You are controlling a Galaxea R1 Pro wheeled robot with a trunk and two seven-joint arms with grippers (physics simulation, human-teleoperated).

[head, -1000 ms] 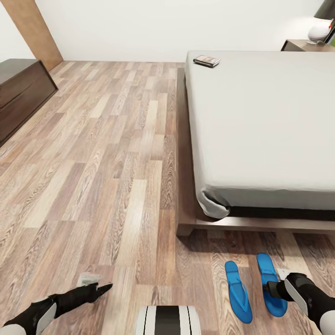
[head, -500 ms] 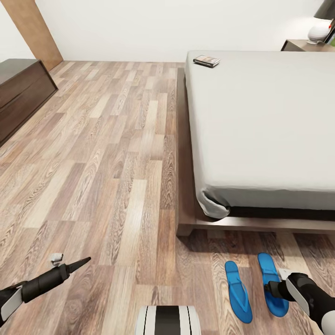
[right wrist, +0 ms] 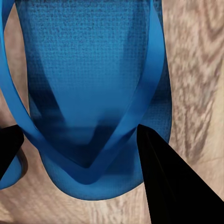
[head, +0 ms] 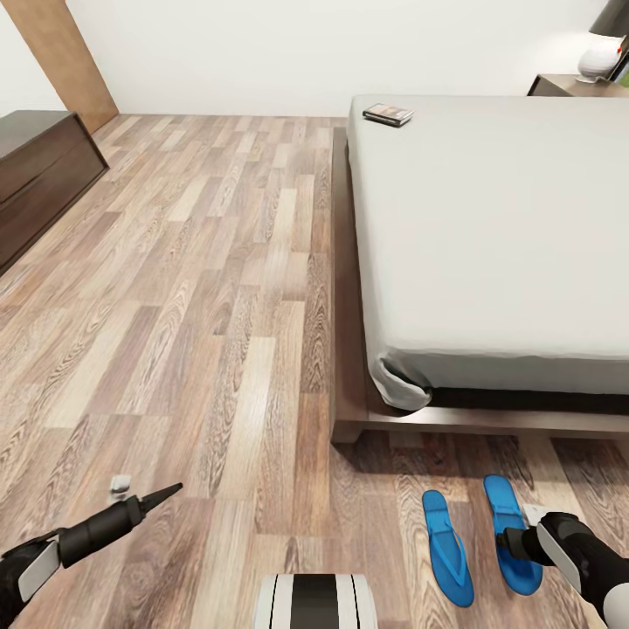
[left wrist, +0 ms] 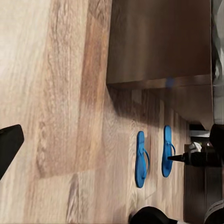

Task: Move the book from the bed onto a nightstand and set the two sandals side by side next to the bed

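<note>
The two sandals — left one point(head: 448, 548), right one point(head: 509, 546) — lie side by side on the wood floor point(head: 218, 332), just off the foot corner of the bed point(head: 489, 236). The right gripper point(right wrist: 79, 154) is over the right sandal; its dark fingers point(right wrist: 168, 182) are spread, straddling the V-shaped strap, not clamped on it. The book point(head: 387, 114) rests on the mattress at its far corner. The left gripper point(head: 170, 492) hangs over bare floor, well apart from the sandals — its jaw state cannot be determined.
</note>
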